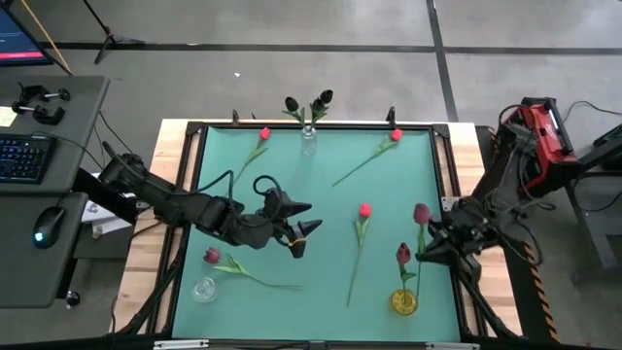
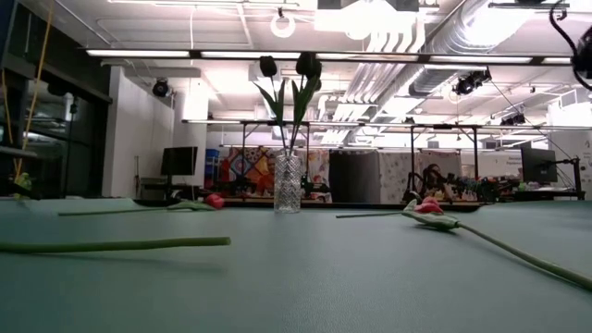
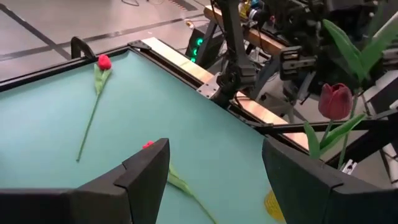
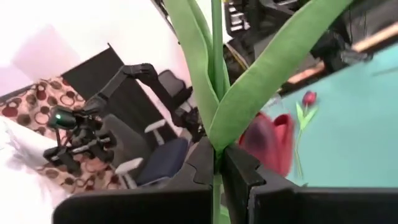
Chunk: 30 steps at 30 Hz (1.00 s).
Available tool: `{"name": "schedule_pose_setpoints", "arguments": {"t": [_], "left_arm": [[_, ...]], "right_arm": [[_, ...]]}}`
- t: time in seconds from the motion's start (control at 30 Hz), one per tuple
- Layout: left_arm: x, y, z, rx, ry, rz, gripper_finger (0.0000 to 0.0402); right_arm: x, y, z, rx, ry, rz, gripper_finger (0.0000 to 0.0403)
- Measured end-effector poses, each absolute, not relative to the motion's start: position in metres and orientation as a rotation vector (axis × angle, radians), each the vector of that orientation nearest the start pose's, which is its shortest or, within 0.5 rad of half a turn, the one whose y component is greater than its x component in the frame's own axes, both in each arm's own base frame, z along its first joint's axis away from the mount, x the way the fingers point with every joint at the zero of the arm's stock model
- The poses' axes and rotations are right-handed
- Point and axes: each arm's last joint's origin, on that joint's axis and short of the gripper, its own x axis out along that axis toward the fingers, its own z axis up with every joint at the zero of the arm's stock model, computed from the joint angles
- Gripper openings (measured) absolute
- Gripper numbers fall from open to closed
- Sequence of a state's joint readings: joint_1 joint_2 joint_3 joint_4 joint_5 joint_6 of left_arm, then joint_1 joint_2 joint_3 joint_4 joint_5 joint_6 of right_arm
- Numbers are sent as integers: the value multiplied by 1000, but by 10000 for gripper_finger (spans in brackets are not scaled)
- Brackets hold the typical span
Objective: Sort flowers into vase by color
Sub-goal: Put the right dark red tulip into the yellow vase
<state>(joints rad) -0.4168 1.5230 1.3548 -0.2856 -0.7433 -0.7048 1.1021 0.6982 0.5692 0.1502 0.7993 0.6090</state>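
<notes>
My right gripper (image 1: 428, 248) is shut on a dark pink-maroon tulip (image 1: 421, 212) at the mat's right edge, beside a yellow vase (image 1: 404, 301) that holds another maroon tulip (image 1: 402, 255). My left gripper (image 1: 301, 233) hangs open over the mat's middle, touching nothing. A clear vase (image 1: 308, 138) at the far edge holds three black tulips (image 2: 308, 65). Three red tulips (image 1: 264, 134) (image 1: 396, 136) (image 1: 364, 209) lie flat on the mat. A dark pink tulip (image 1: 212, 256) lies at the near left by an empty clear vase (image 1: 204, 289). My right gripper pinches the maroon tulip's thin green stem (image 4: 216, 163) between its two fingers, just below where the leaves (image 4: 261, 74) branch off. The fingers come in about level and lie across the stem. The tulip stands roughly upright, head up, lifted clear of the mat.
A black frame (image 1: 194, 194) borders the green mat, with wooden table edge outside it. A desk with keyboard (image 1: 21, 156) and mouse stands left of the table. The mat's near middle is bare.
</notes>
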Motion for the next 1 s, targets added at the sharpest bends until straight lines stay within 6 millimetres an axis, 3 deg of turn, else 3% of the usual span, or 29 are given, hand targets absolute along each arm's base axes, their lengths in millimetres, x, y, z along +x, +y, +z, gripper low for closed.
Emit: {"name": "schedule_pose_setpoints", "arguments": {"t": [0.43,1.0], "left_arm": [[319,-118,348,-446,217,460,246],[320,-118,351,-500,186,455,246]], "right_arm": [[84,168,278,366,69,147,0],[76,180,271,346,113,246,0]]}}
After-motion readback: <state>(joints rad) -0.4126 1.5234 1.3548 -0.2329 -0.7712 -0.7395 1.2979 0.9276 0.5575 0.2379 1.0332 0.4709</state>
